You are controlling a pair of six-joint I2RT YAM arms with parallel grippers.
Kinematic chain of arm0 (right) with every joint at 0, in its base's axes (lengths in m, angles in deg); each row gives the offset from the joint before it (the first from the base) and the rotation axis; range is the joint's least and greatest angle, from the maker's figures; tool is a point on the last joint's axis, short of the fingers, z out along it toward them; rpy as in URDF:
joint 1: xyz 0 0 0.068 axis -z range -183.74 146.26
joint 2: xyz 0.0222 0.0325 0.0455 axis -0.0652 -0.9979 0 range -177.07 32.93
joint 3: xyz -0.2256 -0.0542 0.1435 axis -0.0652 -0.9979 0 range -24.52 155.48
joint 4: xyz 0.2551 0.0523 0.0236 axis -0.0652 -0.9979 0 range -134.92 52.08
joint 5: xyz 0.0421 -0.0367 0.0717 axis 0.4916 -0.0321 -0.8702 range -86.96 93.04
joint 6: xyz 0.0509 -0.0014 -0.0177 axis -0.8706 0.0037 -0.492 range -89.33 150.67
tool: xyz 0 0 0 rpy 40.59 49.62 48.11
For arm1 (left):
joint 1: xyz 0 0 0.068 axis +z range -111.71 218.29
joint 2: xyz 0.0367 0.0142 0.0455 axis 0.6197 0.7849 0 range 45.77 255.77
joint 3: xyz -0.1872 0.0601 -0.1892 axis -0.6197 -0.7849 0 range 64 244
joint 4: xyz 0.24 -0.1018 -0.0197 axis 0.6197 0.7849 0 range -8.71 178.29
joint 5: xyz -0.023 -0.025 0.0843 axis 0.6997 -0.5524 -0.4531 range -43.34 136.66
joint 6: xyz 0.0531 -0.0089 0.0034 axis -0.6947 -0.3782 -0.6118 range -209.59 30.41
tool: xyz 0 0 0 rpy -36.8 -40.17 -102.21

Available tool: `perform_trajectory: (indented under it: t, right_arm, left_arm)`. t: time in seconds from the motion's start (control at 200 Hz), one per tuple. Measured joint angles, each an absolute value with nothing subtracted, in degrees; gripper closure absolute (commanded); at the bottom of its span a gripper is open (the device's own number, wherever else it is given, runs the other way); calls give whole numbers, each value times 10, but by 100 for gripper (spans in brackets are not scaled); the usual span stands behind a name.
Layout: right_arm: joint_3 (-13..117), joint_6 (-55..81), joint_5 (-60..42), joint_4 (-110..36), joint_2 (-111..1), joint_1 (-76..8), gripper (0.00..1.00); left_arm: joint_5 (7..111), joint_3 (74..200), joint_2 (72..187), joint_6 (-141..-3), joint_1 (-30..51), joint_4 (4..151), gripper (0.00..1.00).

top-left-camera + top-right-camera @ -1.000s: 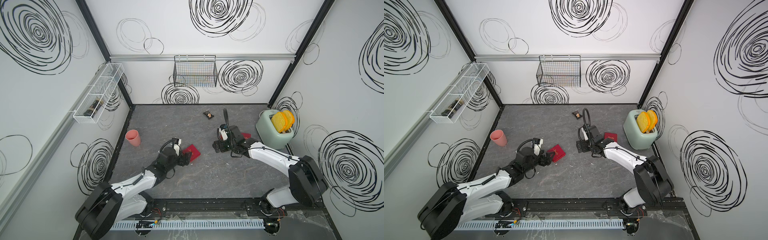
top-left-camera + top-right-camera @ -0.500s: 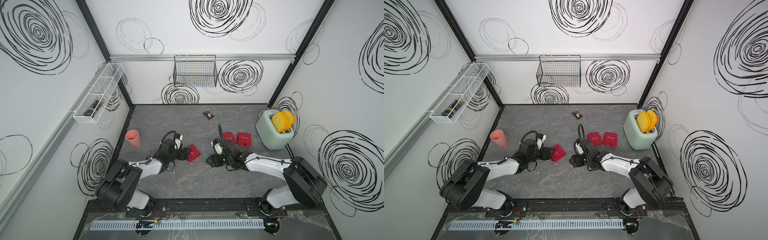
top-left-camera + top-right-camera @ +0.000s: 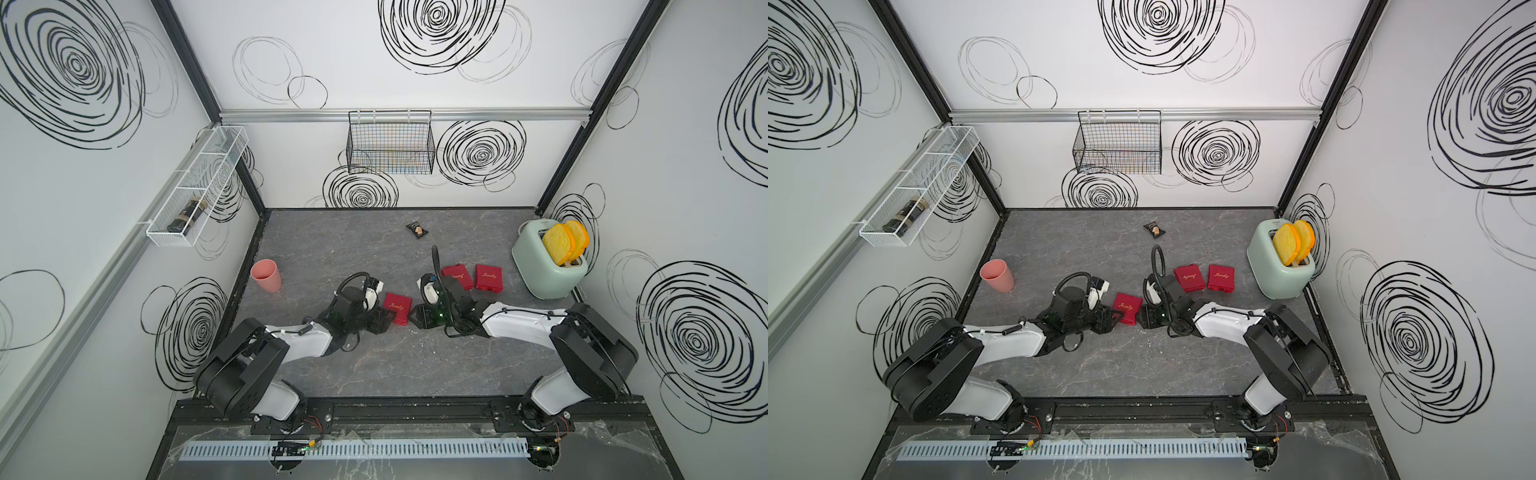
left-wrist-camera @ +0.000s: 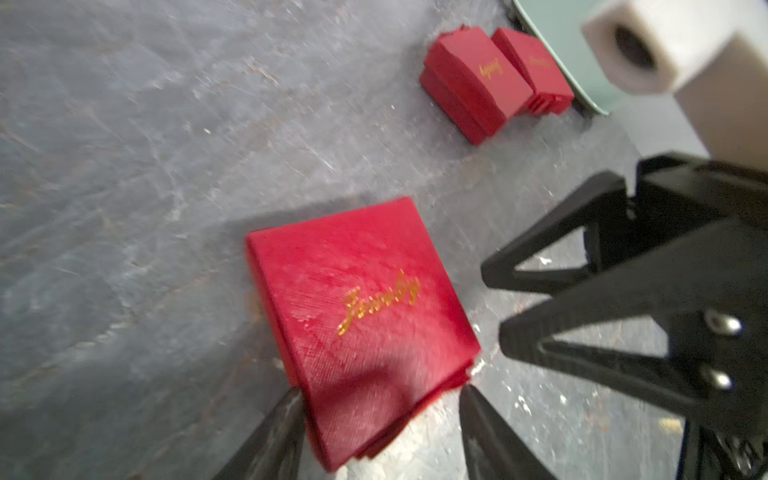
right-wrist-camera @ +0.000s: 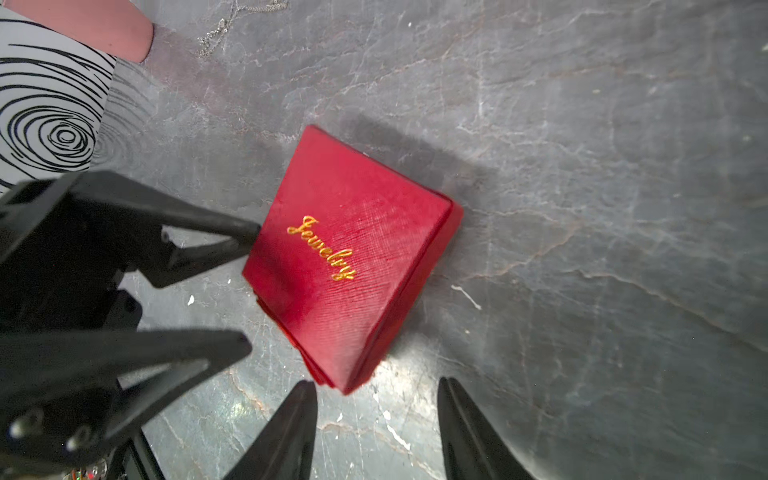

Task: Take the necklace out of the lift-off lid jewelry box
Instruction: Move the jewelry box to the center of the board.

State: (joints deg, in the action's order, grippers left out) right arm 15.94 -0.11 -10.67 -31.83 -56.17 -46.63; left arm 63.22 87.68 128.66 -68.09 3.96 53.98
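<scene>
- Right gripper (image 5: 376,388) has swung to the lidded jewelry box (image 5: 349,249); jaws apart at one corner.
- Left gripper (image 4: 378,397) straddles the neighbouring corner, jaws apart: lid lift is set up.
- Necklace (image 5: 224,25), apparently, lies on bench (image 5: 582,166) well apart from box.

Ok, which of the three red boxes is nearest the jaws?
The lone red box mid-table, between both arms' jaws; the other two boxes sit together beside the toaster.

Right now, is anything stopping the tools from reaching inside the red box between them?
Yes: the red box has its lid on, hiding the inside. Nothing else blocks the left tool or right tool at its corners.
</scene>
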Motion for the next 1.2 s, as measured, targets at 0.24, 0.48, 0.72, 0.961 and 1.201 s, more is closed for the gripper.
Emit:
perform_trajectory:
  t: [0.24, 0.48, 0.72, 0.961, 1.201]
  right_arm:
    - [189, 28, -97, -350, -570, -458, 16]
    - [278, 124, -58, -408, -609, -483, 3]
    - [326, 234, -12, -454, -638, -502, 3]
    - [332, 246, -25, -468, -666, -501, 2]
    - [324, 210, -74, -453, -679, -494, 12]
  left_arm:
    - [622, 862, 1256, -663, 35, 547, 29]
    - [612, 839, 1178, -646, 67, 553, 23]
    - [591, 792, 1093, -629, 108, 580, 17]
    - [591, 782, 1073, -626, 136, 588, 20]
    - [604, 783, 1143, -620, 137, 554, 31]
